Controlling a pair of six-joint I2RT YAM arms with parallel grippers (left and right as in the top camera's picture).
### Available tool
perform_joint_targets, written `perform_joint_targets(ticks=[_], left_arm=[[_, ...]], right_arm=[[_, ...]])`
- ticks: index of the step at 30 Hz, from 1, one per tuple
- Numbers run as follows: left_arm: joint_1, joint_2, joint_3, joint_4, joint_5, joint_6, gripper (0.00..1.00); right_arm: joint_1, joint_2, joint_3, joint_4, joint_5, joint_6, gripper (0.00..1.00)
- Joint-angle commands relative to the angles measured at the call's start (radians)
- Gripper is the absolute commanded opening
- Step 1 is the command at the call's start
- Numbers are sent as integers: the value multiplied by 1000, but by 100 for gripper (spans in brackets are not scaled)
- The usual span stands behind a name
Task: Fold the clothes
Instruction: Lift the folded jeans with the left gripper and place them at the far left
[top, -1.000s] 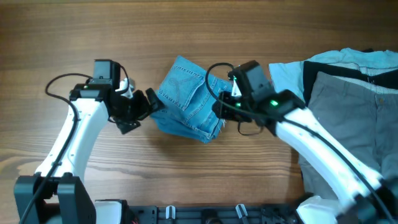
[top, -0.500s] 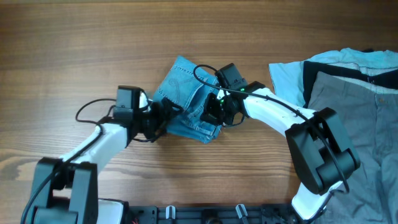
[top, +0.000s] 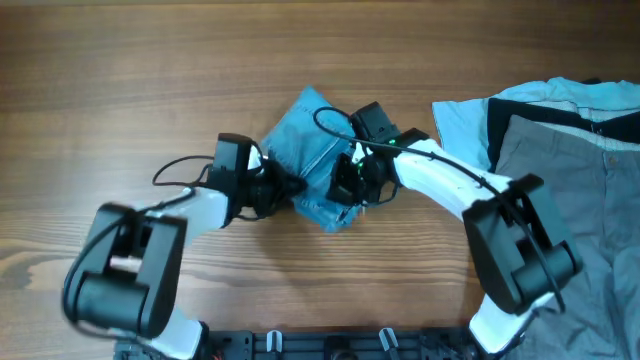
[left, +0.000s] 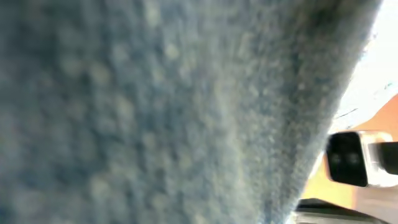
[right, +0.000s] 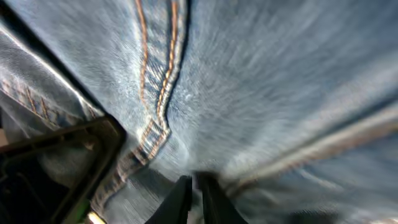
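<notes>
Wooden table (top: 150, 80) carries grey trousers (top: 560, 180) at the right and the jeans (top: 312, 135) bunched in the middle. My right gripper (right: 194, 194) pinches denim, jaws nearly together. The left gripper (top: 287, 188) is at the jeans' left edge (its camera is smothered in cloth, so I cannot tell the jaws).

Light blue jeans (top: 312, 150) lie bunched in a folded bundle mid-table, orange seam stitching showing.

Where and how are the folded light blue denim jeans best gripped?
Probably grip the light blue denim jeans at their free far corner, from the far side: the bundle lies bunched, and the left claw is already at its left side and the right claw already shut on its right side.
</notes>
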Motion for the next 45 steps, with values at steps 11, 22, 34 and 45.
perform_joint_targets(ticks=[11, 22, 34, 45], left_arm=[[587, -312, 243, 120, 39, 325, 4], [727, 211, 317, 302, 67, 391, 100], [750, -492, 366, -752, 44, 864, 100], [307, -1126, 399, -1031, -379, 959, 100]], right_arm=[[7, -541, -10, -104, 230, -234, 13], [7, -453, -10, -107, 241, -234, 13], [7, -535, 26, -105, 390, -313, 17], [7, -1085, 112, -129, 500, -521, 100]])
